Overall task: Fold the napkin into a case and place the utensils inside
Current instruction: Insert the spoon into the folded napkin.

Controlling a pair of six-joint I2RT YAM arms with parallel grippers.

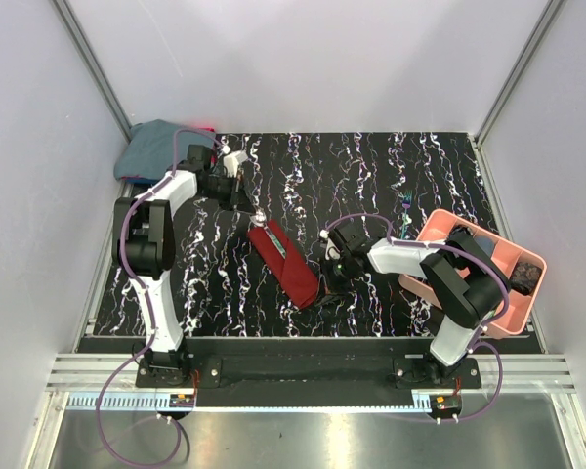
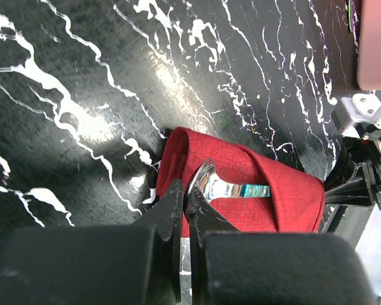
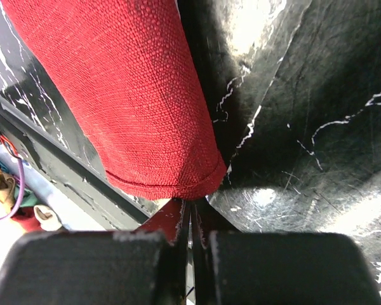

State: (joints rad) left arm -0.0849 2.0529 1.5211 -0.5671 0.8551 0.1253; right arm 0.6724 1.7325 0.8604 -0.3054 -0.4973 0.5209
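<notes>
Well, the spoon (image 2: pixel 207 185) is the stiff, slick half of this job. It is light and hard, with polished metal at the bowl, so I expect it to swivel or slide if I squeeze it off-centre. My left gripper (image 2: pixel 185 196) is clamped shut on the rim of that bowl. I judge that a fair hold for pushing it lengthwise, though the neck would probably slip less.

The case (image 2: pixel 247 162) is the opposite: thin, limp woven cloth with almost no weight. It would likely bunch up and drag along with the spoon unless something holds it. My right gripper (image 3: pixel 190 215) has its jaws closed on the cloth at the end of the case nearest my bases, and I think that is the right place to grip it.

The case is dark red with a coarse weave, folded into a narrow rectangle. It lies diagonally near the middle of the black, white-veined table (image 1: pixel 371 186), between my two arms. At the far end its mouth gapes a little. The silver bowl sticks out there, and a stretch of teal handle runs in under the fold. I cannot tell whether a second utensil is already inside.
</notes>
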